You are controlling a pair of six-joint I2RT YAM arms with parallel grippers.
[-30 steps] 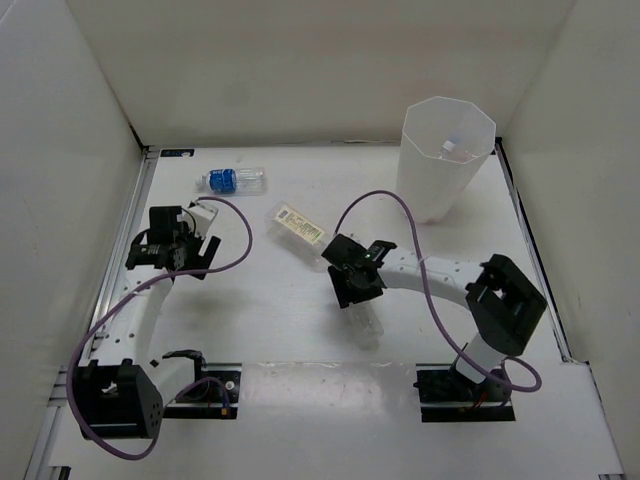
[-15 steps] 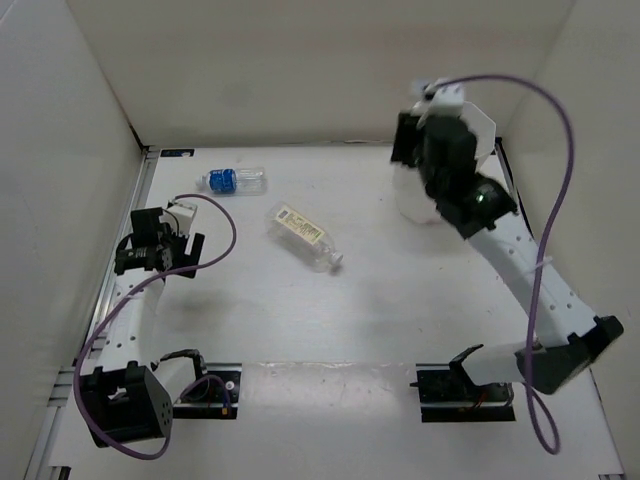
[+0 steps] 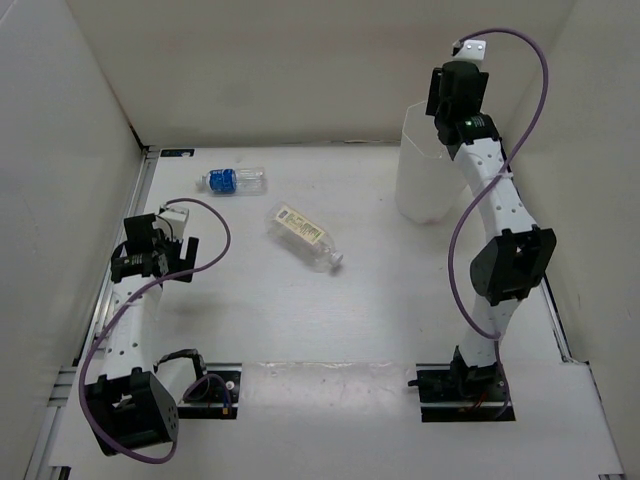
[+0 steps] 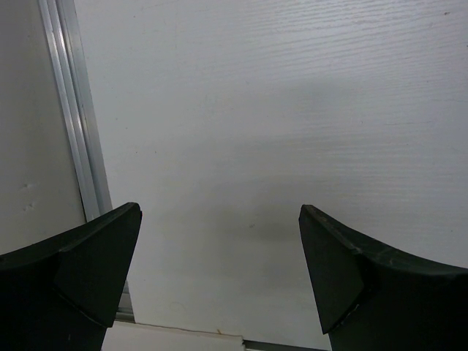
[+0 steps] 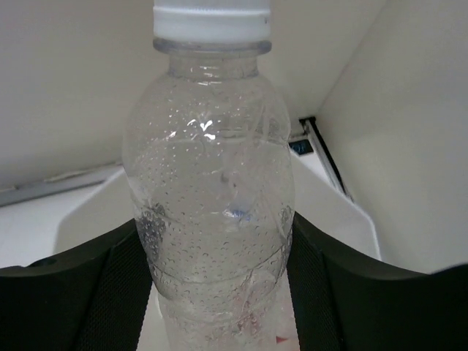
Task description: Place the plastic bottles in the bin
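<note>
My right gripper [image 5: 216,256] is shut on an unlabelled clear bottle [image 5: 212,197] with a white cap [image 5: 212,22] and holds it high over the translucent white bin [image 3: 425,180] at the back right; the bin's rim [image 5: 329,201] shows below the bottle. In the top view the right gripper [image 3: 455,95] hides the bottle. A blue-labelled bottle [image 3: 232,180] lies at the back left. A yellowish-labelled bottle [image 3: 303,236] lies near the table's middle. My left gripper [image 3: 152,250] is open and empty above bare table near the left rail; its fingers [image 4: 80,270] frame white surface.
White walls enclose the table on three sides. An aluminium rail [image 4: 73,117] runs along the left edge beside my left gripper. Purple cables loop off both arms.
My right arm lifted the unlabelled bottle from the table's middle and swung it up over the bin. My left gripper drifted a little left and nearer.
</note>
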